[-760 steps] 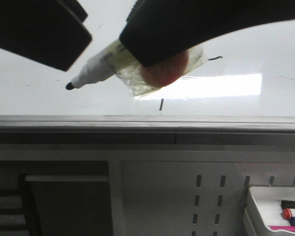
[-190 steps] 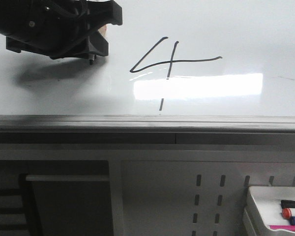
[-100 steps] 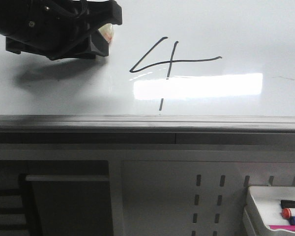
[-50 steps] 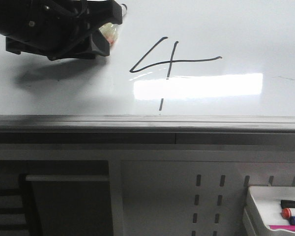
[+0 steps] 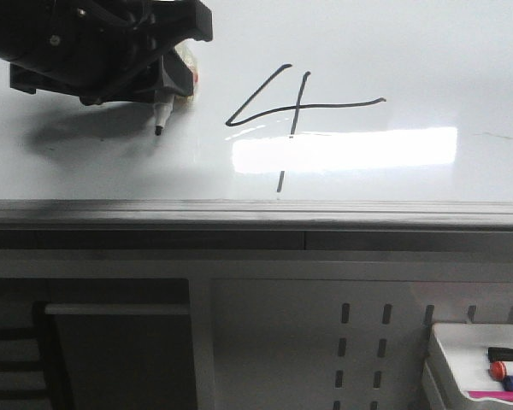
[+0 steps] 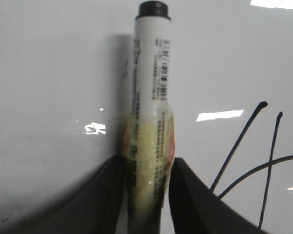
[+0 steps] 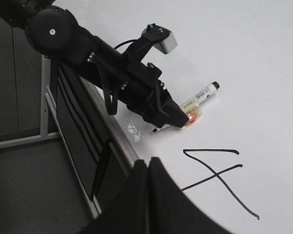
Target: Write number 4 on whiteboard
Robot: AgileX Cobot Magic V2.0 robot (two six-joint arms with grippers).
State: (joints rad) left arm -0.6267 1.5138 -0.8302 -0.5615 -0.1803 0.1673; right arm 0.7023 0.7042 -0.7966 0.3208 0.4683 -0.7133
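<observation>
Glossy white board surface fills most of the scene: the large flat whiteboard point(image 5: 427, 51) with its grey metal edge lies in front of the robot, and a bright rectangular reflection of light sits on it. Below the edge, at the far right, a small white tray point(image 5: 449, 346) holds several capped markers. Nothing covers the writing.

A thin black hand-drawn number 4 point(image 5: 295, 107) with an open top stands near the middle of the board; its vertical stroke passes through the reflection. In the right wrist view the same figure point(image 7: 217, 173) lies just beside the left arm.

The black left gripper point(image 5: 167, 77) hovers over the board to the left of the figure, apart from it. Its two fingers point(image 6: 188, 195) are closed tight around a white cylindrical marker point(image 6: 151, 92) wrapped in yellowish tape at the gripped part. The black tip point(image 5: 158, 130) points down toward the board; I cannot tell if it touches.

The black right gripper point(image 7: 147, 195) is away from the writing, its fingers pressed together with nothing between them.
</observation>
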